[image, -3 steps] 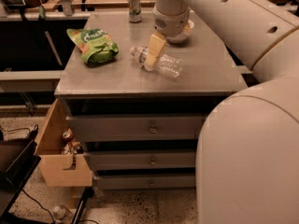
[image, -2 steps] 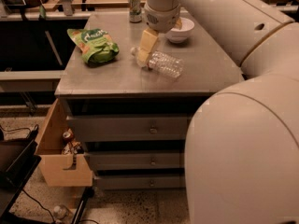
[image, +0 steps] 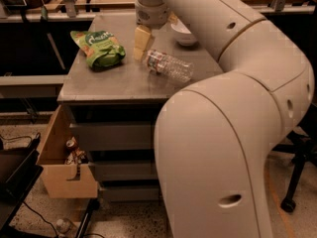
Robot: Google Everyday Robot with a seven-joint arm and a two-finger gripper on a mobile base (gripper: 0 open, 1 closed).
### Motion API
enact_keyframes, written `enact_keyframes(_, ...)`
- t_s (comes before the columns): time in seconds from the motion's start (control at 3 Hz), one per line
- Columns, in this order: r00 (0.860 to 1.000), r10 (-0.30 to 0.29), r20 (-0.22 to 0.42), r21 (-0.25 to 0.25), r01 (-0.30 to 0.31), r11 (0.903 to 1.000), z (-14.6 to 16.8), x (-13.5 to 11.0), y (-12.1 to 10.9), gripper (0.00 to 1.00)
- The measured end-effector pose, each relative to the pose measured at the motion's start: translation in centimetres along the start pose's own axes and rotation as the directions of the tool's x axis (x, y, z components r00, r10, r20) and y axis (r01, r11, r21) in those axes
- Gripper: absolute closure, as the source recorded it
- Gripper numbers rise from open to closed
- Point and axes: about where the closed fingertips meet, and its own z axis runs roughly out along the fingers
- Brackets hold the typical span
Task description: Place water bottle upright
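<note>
The water bottle (image: 169, 66) is clear ribbed plastic and lies on its side on the grey table top (image: 119, 81), its length running from left-back to right-front. My gripper (image: 139, 49) hangs from the big white arm, points down, and sits just left of and behind the bottle's left end, close to it. I cannot tell whether it touches the bottle. The bottle's cap end is partly hidden next to the gripper.
A green chip bag (image: 101, 47) lies left of the gripper. A white bowl (image: 184, 33) sits behind the bottle. Drawers are below the table top. An open cardboard box (image: 63, 170) with items stands at the lower left. My arm fills the right side.
My gripper has moved left and a little back, from over the bottle's middle to beside its left end. The bottle still lies in the same place.
</note>
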Motion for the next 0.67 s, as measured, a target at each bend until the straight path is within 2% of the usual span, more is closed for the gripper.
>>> enact_keyframes(0.33,1.0,0.005,-0.031,0.004,-0.005,1.0,1.4,-0.8,-0.3,0.0)
enact_keyframes(0.67,0.998,0.017,-0.053,-0.015,-0.018,0.9997,3.3,-0.8,-0.4,0.0)
